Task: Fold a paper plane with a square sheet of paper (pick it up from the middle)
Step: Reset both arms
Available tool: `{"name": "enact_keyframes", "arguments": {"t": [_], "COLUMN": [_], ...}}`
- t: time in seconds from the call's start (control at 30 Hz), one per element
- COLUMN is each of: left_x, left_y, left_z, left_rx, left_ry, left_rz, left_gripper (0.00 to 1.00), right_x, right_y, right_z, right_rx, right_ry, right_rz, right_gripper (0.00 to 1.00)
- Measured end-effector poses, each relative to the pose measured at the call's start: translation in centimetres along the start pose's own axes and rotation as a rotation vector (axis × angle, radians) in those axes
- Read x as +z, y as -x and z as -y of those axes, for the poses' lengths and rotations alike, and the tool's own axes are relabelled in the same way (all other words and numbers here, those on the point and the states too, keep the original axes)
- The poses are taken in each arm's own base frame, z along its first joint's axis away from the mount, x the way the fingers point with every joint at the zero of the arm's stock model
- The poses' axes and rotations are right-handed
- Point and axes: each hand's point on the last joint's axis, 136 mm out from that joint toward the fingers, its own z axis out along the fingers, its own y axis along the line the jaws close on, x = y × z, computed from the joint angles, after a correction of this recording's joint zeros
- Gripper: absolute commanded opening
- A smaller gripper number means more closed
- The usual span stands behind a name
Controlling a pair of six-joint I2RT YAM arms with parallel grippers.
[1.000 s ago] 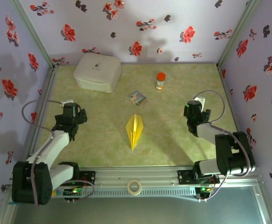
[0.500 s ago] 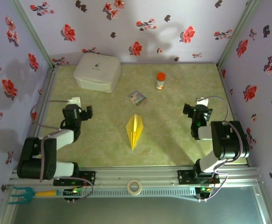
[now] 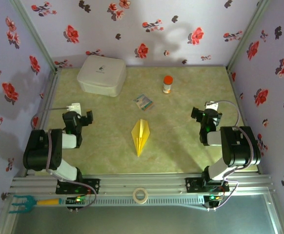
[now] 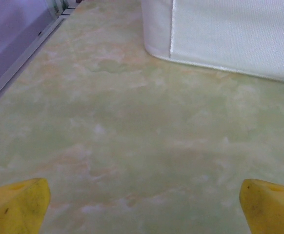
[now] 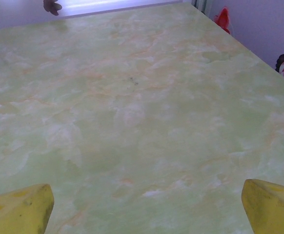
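Yellow paper plane [image 3: 140,137] on tabletop [image 3: 181,146] looks light and flimsy; best pinched at its centre crease. The left end effector [image 3: 81,118] and right end effector [image 3: 204,114] gape empty.

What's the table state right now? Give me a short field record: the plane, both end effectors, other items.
paper plane: folded, lying flat mid-table, slim tip toward the near edge, nothing touching it
left end effector: open, empty, above bare table, facing the white box
right end effector: open, empty, above bare table on the right side
white box position: far left corner
printed packet: just beyond the plane, apart from it
orange-capped bottle: upright, far centre
tape roll: on the near rail
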Motion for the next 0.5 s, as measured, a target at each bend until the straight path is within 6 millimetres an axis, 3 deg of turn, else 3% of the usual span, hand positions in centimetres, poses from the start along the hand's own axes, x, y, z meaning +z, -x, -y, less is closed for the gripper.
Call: {"name": "enact_keyframes", "arguments": {"t": [0.03, 0.13, 0.5], "left_x": [0.17, 0.37, 0.36], "left_y": [0.57, 1.37, 1.34], "left_z": [-0.02, 0.06, 0.35], "left_rx": [-0.003, -0.007, -0.006], "left_ry": [-0.003, -0.010, -0.027], "left_rz": [0.012, 0.030, 0.029], "left_gripper": [0.99, 1.00, 1.00], "right_x": [0.00, 0.01, 0.06], "right_y": [-0.01, 0.02, 0.19], "right_z": [-0.05, -0.14, -0.36], "right_rx": [0.000, 0.000, 0.001], "right_ry": [0.003, 0.008, 0.019], "right_rz": [0.000, 0.000, 0.003], "right_gripper": [0.99, 0.99, 0.99]}}
